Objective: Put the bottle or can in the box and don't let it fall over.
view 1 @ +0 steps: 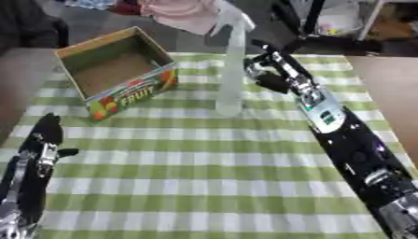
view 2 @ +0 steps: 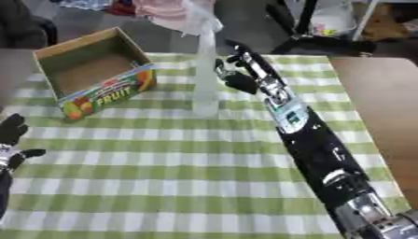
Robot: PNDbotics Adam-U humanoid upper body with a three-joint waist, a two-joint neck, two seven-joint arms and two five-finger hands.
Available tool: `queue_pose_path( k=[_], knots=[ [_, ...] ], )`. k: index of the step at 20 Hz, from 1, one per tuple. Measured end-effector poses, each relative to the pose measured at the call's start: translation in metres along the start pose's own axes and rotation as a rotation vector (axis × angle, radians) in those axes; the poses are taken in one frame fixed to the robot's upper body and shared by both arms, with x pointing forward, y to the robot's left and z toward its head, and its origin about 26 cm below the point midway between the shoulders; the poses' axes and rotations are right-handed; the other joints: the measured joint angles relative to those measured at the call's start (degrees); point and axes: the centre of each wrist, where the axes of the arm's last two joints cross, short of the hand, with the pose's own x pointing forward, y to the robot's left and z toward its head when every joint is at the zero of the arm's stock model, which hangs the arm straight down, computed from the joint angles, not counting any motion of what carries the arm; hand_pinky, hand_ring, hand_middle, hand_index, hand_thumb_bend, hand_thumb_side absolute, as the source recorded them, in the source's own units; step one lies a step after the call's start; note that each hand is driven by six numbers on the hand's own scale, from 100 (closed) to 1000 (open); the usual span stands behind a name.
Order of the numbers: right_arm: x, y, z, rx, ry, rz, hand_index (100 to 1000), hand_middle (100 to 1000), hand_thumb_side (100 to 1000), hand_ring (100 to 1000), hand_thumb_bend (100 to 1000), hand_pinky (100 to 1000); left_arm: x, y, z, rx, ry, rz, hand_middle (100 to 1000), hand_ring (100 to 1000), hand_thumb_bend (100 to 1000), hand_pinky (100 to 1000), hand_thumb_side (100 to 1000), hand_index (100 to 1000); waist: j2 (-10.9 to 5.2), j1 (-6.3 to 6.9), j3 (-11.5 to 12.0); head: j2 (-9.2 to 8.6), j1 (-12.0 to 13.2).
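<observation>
While box (view 1: 114, 70) sits open, bare inside, bottle (view 1: 231, 70) upright beside it; right hand (view 1: 269, 77) fingers spread wide near bottle, not gripping.

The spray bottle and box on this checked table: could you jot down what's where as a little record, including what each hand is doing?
Bottle: clear spray bottle, upright on the cloth, outside the box
Box: open cardboard fruit box, left of the bottle, nothing visible inside
Right hand: right hand beside the bottle's right side, fingers relaxed, not closed on it
Left hand: left hand idle at the lower left, fingers straight
Surface: green-and-white checked tablecloth
</observation>
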Motion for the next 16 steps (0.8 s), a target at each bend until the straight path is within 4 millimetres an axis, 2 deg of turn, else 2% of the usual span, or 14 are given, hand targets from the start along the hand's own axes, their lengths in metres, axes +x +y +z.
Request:
queue_pose_path(
  k=[16],
  knots=[
    [0.023, -0.007, -0.012, -0.007, -0.079, -0.018, 1000, 1000, 643, 838, 100, 875, 0.0, -0.001, 0.0, -0.008, 0.001, 0.001, 1000, 1000, 296, 697, 807, 916, -0.28, -0.18, -0.45, -0.01, 0.0]
  ],
)
